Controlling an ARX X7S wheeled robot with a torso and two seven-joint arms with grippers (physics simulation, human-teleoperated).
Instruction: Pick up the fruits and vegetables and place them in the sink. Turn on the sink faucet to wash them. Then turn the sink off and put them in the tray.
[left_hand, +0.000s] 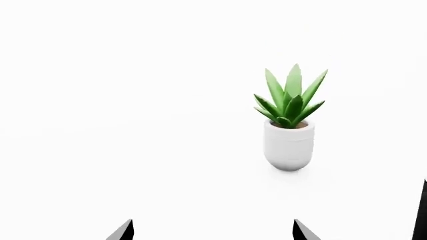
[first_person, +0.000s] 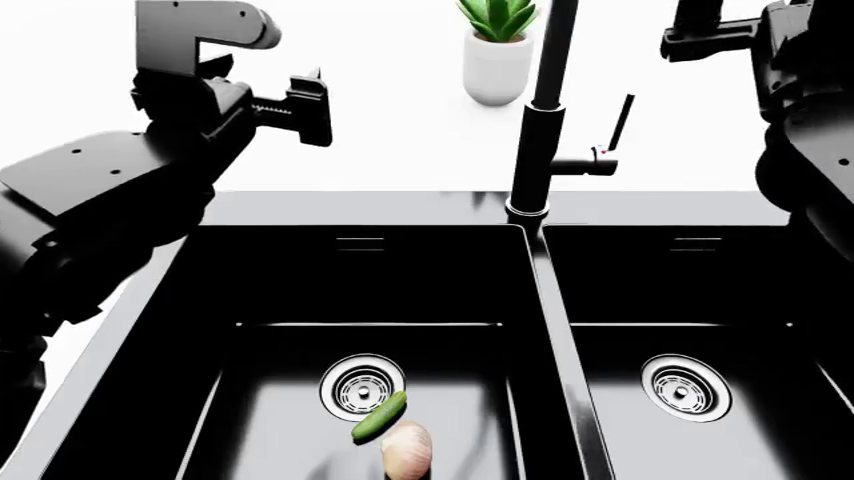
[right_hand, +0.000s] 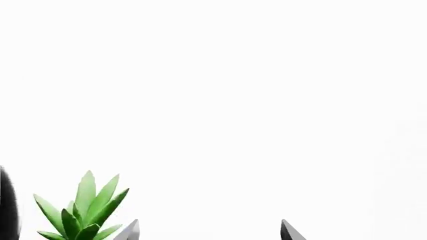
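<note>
Reaching for the faucet lever with the empty right gripper, its fingers apart like those of the left gripper, could miss or bump the potted plant, while the cucumber and onion wait touching in the sink's left basin.

A potted plant, spiky green leaves rising from a rounded white pot, is standing on the plain white tabletop. Behind the plant everything is glowing a flat, even white, with no wall edge or window showing.
</note>
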